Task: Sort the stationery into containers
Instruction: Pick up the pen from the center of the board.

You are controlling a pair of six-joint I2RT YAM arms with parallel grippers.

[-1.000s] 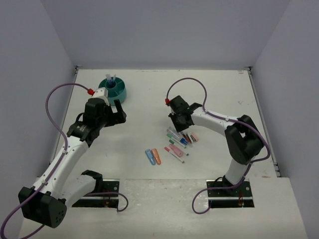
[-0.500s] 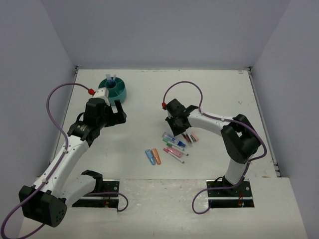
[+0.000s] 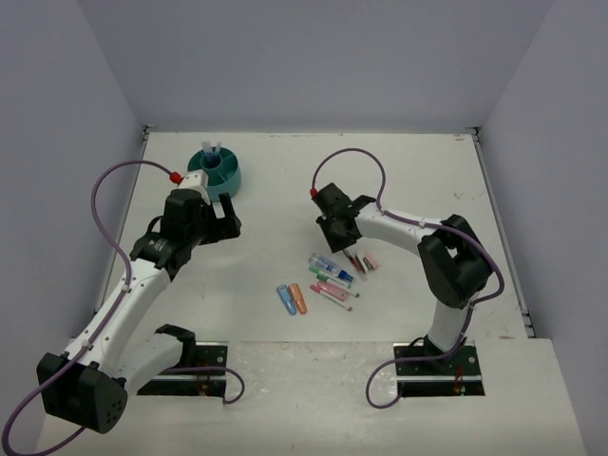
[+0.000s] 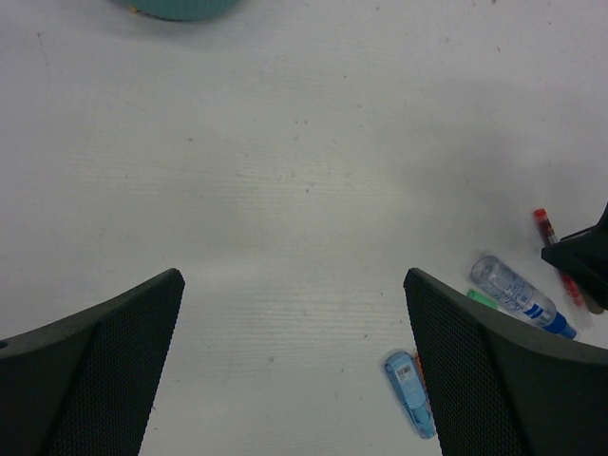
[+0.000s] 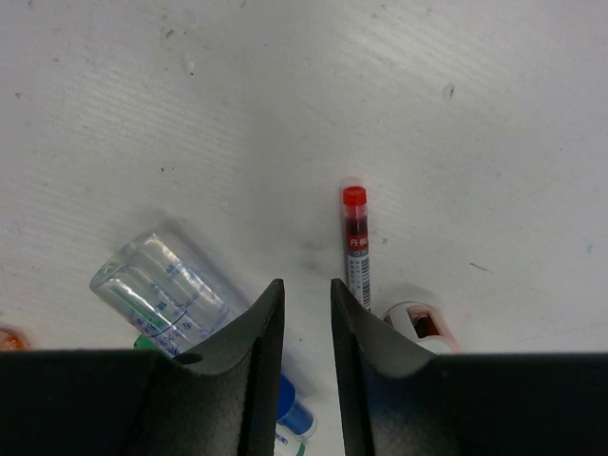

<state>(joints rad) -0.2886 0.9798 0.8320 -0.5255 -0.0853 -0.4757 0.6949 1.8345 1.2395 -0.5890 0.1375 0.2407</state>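
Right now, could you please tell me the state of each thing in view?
Left gripper: wide open, empty.
Right gripper: jaws slightly apart, empty.
Tub: upright, pens standing in it.
Clear tube: lying flat, capped.
Red-capped tube: lying flat, capped.
Blue and orange pieces: lying side by side.

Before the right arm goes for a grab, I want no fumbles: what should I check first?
1. Left gripper open and empty: ok.
2. Right gripper empty: ok.
3. Right jaws wide enough to grab: not ok, only a narrow gap.
4. Red-capped tube lined up between them: not ok, it lies just past one fingertip.
5. Teal tub has free room: ok.
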